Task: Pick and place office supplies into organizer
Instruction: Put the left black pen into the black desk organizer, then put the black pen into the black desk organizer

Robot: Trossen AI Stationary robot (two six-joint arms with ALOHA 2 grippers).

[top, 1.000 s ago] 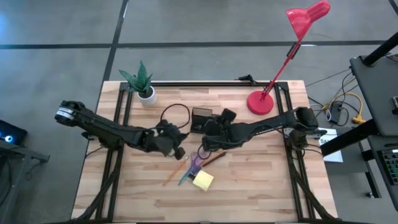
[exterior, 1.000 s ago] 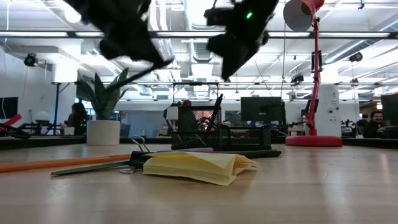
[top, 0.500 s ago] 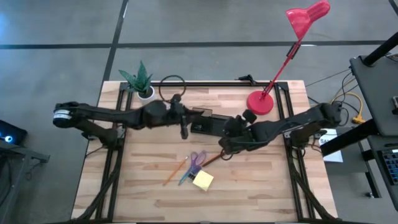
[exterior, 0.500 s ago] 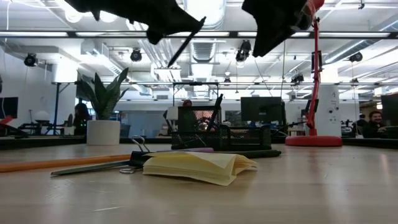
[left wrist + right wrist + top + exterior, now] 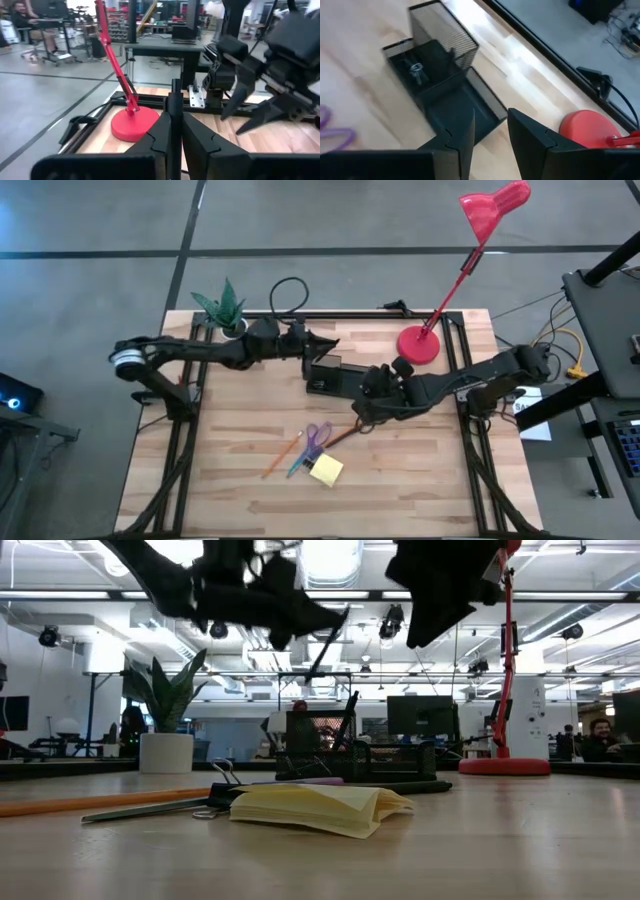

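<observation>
The left end effector (image 5: 325, 341) hangs above the far part of the wooden tabletop (image 5: 220, 480), just beyond the black mesh organizer (image 5: 330, 376), and it is clenched on a thin dark pen (image 5: 173, 120) that juts out from between its two fingers. In the low view that pen (image 5: 325, 643) slants down from the end effector toward the organizer (image 5: 345, 755), clear of it. The right end effector (image 5: 358, 418) hovers over the middle of the tabletop, close to the organizer's right near corner; its fingers (image 5: 457, 132) stand apart with nothing between them. From its wrist the organizer (image 5: 442, 75) shows a taller mesh part and lower open trays, with a small metal piece in one tray. Nearer the front lie the purple-handled scissors (image 5: 317, 438), an orange pencil (image 5: 280, 455) to their left, and a yellow sticky-note pad (image 5: 326, 470) just beside them. A potted plant (image 5: 228, 312) stands at the far left, and a red desk lamp (image 5: 418, 343) at the far right.
</observation>
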